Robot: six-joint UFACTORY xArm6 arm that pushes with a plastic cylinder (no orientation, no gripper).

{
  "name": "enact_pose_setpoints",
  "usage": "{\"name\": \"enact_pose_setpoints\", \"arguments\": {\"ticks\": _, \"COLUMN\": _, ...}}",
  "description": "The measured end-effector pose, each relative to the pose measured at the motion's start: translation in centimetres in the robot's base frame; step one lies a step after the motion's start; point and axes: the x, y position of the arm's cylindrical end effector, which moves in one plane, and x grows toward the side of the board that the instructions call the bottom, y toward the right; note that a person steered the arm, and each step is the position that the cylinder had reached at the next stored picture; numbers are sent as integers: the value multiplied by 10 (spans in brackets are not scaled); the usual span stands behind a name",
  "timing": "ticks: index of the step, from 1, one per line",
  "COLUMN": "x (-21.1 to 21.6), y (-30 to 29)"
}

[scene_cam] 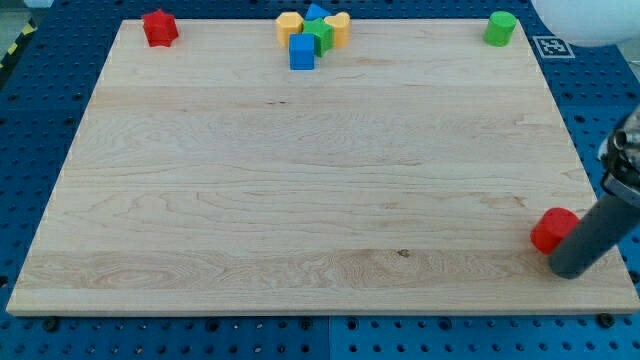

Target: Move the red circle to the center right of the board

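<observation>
Blue perforated metal base surrounds a pale wooden table, rectangular, grain running across the view.

Item 1: red circular plastic block, at the view's lower right, near the table's right edge. It lies just to the view's left of the rod and touches it, or very nearly.

Item 2: dark straight rod, entering from the view's right edge and slanting down; it serves as the end effector and has nothing that opens or closes, so it grasps nothing. My tip rests on the table just right of and slightly below the red circular block.

Item 3: red block, irregular in outline, top left corner.

Item 4: green block, roughly cylindrical, top right corner.

Item 5: cluster at top centre, touching one another: blue cube, green block, two yellow blocks, and a second blue block behind them.
</observation>
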Motion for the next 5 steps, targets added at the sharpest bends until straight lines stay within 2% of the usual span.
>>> {"name": "enact_pose_setpoints", "arguments": {"ticks": 2, "x": -54, "y": -2}}
{"name": "enact_pose_setpoints", "arguments": {"ticks": 5, "x": -166, "y": -3}}
